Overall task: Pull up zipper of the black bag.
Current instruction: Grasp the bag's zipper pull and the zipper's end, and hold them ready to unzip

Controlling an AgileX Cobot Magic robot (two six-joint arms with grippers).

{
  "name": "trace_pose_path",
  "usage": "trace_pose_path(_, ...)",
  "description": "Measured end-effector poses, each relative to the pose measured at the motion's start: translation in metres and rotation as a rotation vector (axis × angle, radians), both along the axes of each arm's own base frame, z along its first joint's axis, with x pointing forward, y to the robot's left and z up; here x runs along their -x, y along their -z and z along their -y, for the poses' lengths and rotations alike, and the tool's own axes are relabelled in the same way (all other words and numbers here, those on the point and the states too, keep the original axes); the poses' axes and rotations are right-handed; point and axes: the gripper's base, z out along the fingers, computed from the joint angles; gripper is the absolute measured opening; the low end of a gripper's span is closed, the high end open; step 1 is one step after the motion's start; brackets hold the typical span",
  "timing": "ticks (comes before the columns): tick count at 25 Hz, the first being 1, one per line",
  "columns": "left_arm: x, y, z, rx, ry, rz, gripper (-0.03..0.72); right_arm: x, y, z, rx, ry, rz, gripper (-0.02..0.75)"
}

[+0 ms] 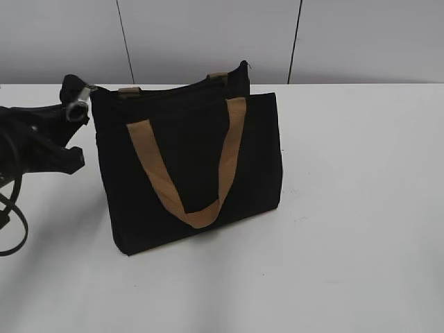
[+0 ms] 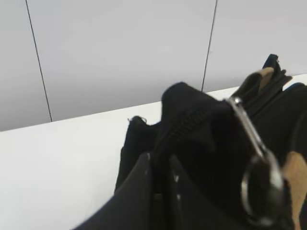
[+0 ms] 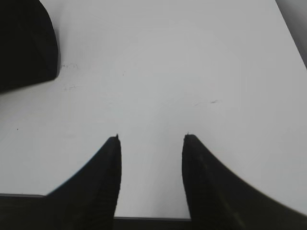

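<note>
The black bag (image 1: 201, 156) stands upright on the white table, one tan handle hanging down its front. Its zipper (image 1: 79, 102), a silver slider with a ring pull, sits at the bag's top left end; it also shows in the left wrist view (image 2: 257, 160) beside the zip track. My left gripper (image 1: 76, 116) is at that end and is shut on the black fabric of the bag's top edge (image 2: 160, 165), left of the ring pull. My right gripper (image 3: 151, 139) is open and empty above bare table; it is out of the exterior view.
The white table (image 1: 361, 208) reaches back to a grey panelled wall. A corner of the bag (image 3: 24, 43) shows at the top left of the right wrist view. Black cables (image 1: 10, 222) hang under the left arm.
</note>
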Motion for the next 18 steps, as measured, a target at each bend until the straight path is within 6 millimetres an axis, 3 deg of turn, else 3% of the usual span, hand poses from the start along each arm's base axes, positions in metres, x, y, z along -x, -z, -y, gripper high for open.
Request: trace_pose_path(18,0.011,-0.03,-0.004,0.037,0.009,0.108,0.022,0.0,0.0,0.0,0.0,0.0,0.0,0.33)
